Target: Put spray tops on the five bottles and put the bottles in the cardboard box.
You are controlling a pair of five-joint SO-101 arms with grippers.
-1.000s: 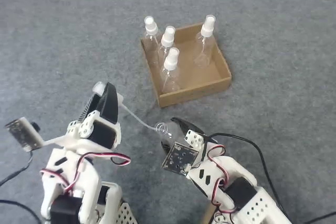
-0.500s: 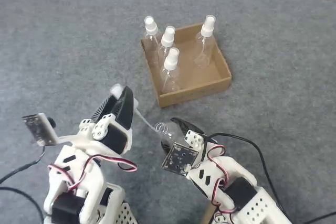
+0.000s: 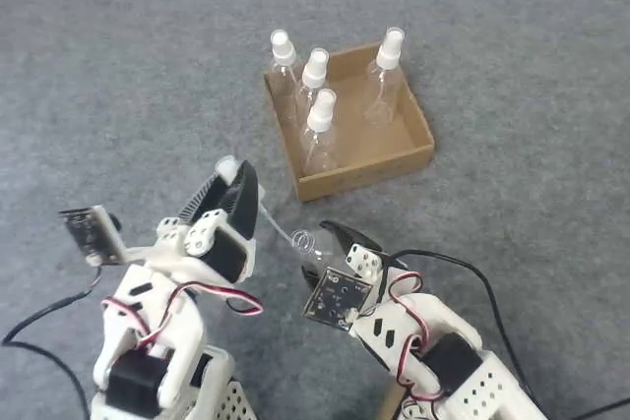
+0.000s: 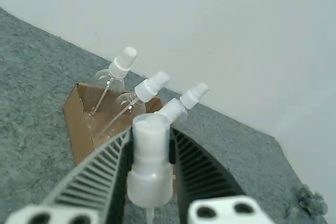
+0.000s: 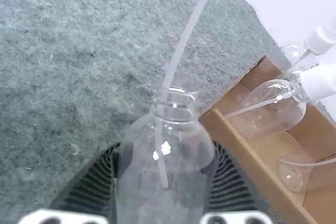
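Observation:
My left gripper [image 3: 236, 187] is shut on a white spray top [image 3: 227, 168], held above the carpet near the box's front corner. Its thin tube [image 3: 276, 227] slants down into the open neck of a clear bottle [image 3: 307, 242]. My right gripper [image 3: 329, 249] is shut on that bottle's body. In the right wrist view the tube [image 5: 184, 40] enters the bottle [image 5: 165, 166] and runs down inside it. In the left wrist view the spray top [image 4: 150, 156] sits between my two fingers. The cardboard box [image 3: 366, 168] holds several capped bottles [image 3: 320, 125].
Grey carpet [image 3: 118, 95] covers the table, with free room left and right of the box. The box's near wall [image 5: 247, 150] stands just beyond the held bottle. A black cable [image 3: 472, 277] loops beside the right arm's base.
My left gripper has carried the spray top to the right, closer to the held bottle, and the tube now reaches deeper into the neck. The right arm has kept still.

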